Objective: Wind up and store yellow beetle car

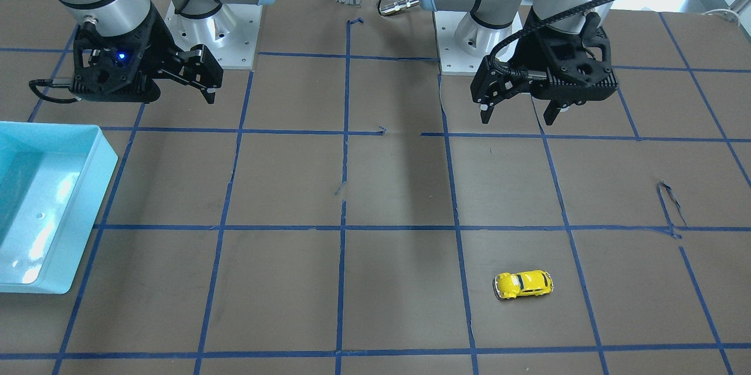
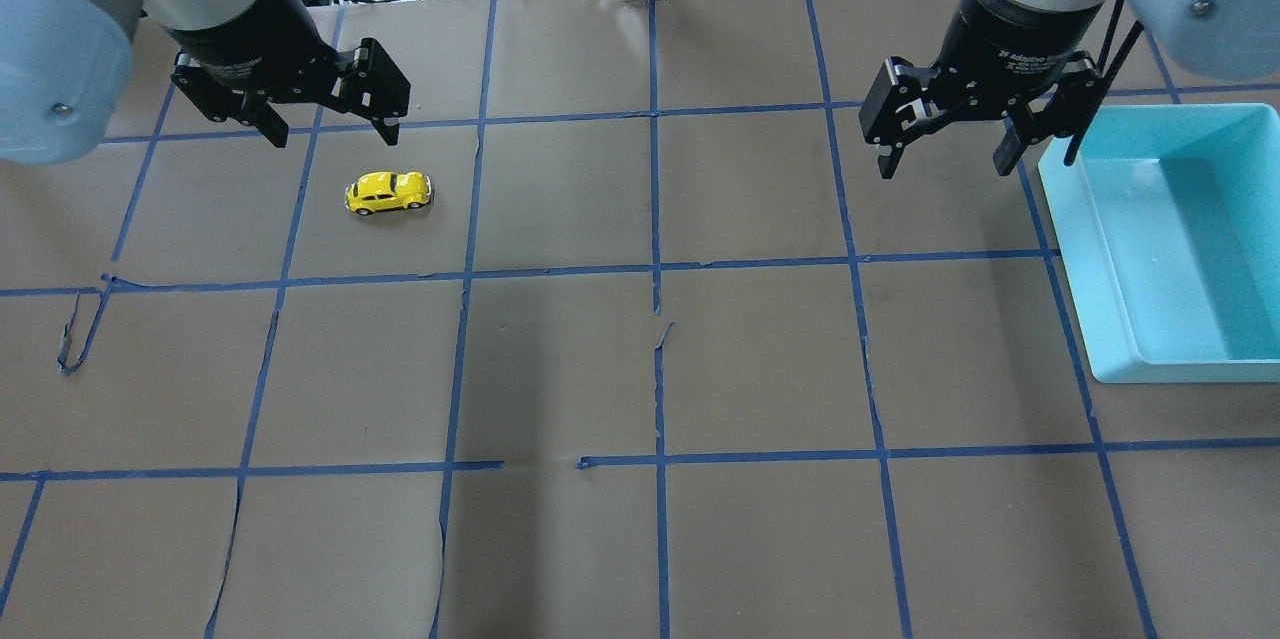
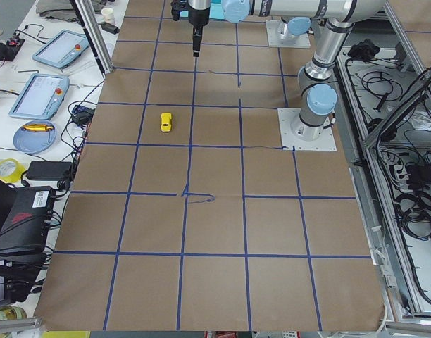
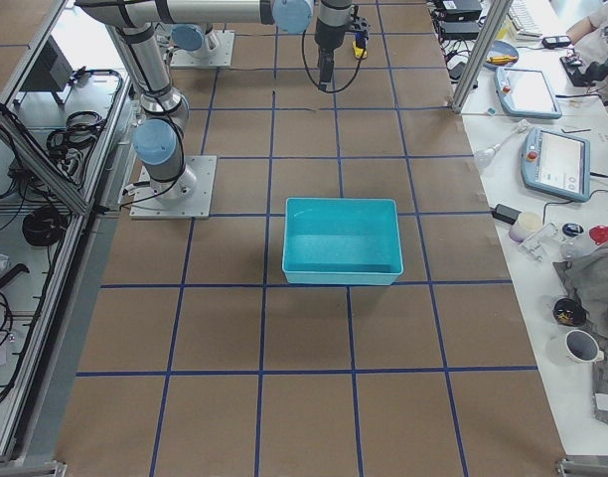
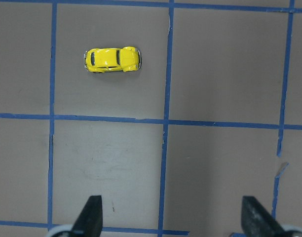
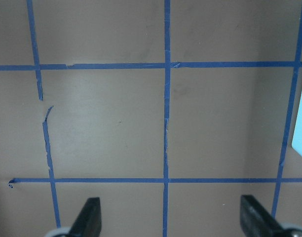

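On the robot's left half of the bench [image 2: 760, 359], the yellow beetle car [image 2: 389, 192] stands on its wheels inside a taped square, free of any grip. The left end effector [image 2: 333, 124] hangs above it with its fingers spread wide and nothing between them. From the left wrist camera the car lies crosswise, ahead of the fingers and off to one side of the gap, so a straight descent would likely miss it or catch only one end.

The right end effector [image 2: 944, 159] is likewise spread and empty, beside the near corner of the turquoise tub [image 2: 1190, 371], which sits well apart from the car on the other side.

The main hazards, as I judge them:
- The body is small, glossy and rounded, so fingers closing off-centre could squirt it sideways or tip it over.
- It rolls freely, so a nudge before the grip closes would send it away.
- Winding probably means pressing down while dragging backward. Too little pressure lets the wheels skid, and raised tape edges or tears in the paper could snag them.
- Once wound, any slack in the grip could let it shoot across the bench.
- The long trip to the tub invites a drop or a fumbled hand-over.
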